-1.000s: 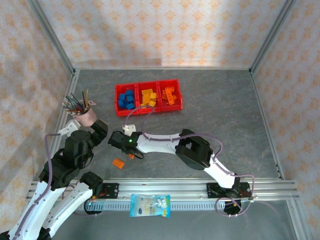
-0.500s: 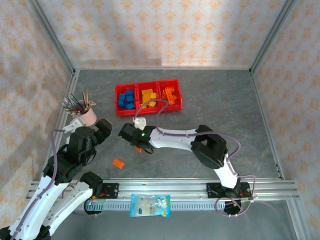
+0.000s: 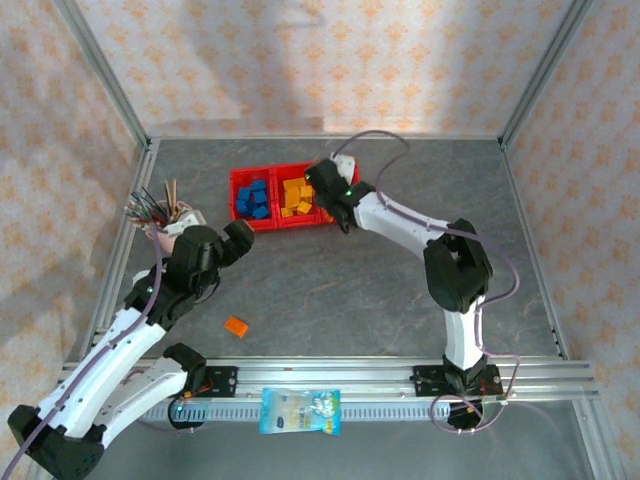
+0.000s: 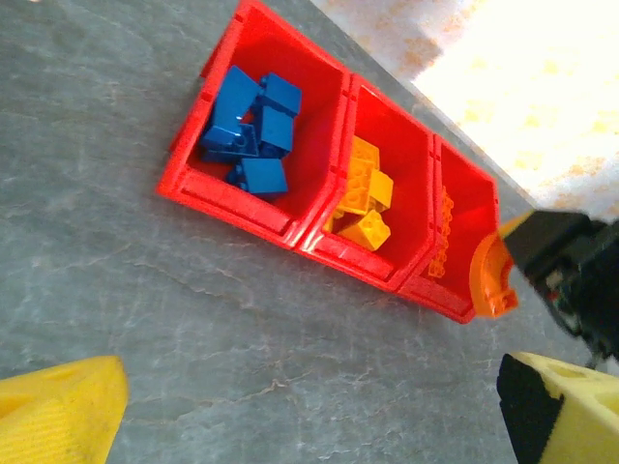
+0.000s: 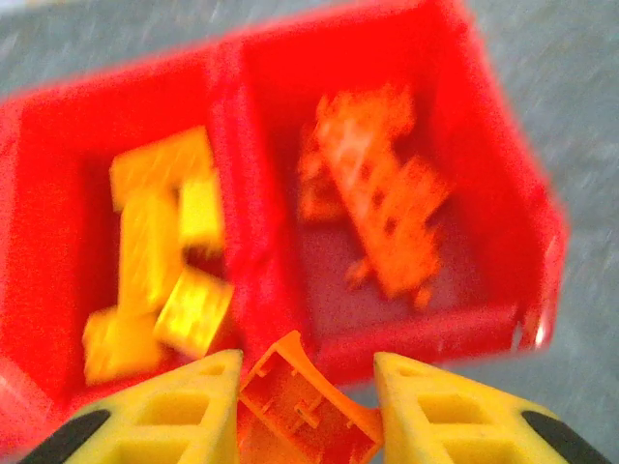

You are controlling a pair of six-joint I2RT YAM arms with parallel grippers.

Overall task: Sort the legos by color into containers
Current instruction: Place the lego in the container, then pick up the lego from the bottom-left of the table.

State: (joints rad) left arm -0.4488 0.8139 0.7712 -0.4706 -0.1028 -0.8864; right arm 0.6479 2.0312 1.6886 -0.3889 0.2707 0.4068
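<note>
Fingers: right gripper [image 5: 305, 406] pinches an orange curved brick [image 5: 302, 398] between yellow pads [image 5: 174, 416]; left gripper [image 3: 228, 240] hangs spread wide and empty, well short of the bins.
Brick's place: aloft at the containers' [image 5: 232, 116] near wall, about level with the yellow-orange divider.
Brick's lie: hollow underside faces the wrist camera; long axis seems slanted across the fingers, not square to the wall.
Step in hand: likely delivery to the orange bin [image 5: 455, 319].
Doing it well: carry it past the wall, shift right off the divider, let go low.
Beyond: orange pieces [image 5: 377, 184] already lie inside.
</note>
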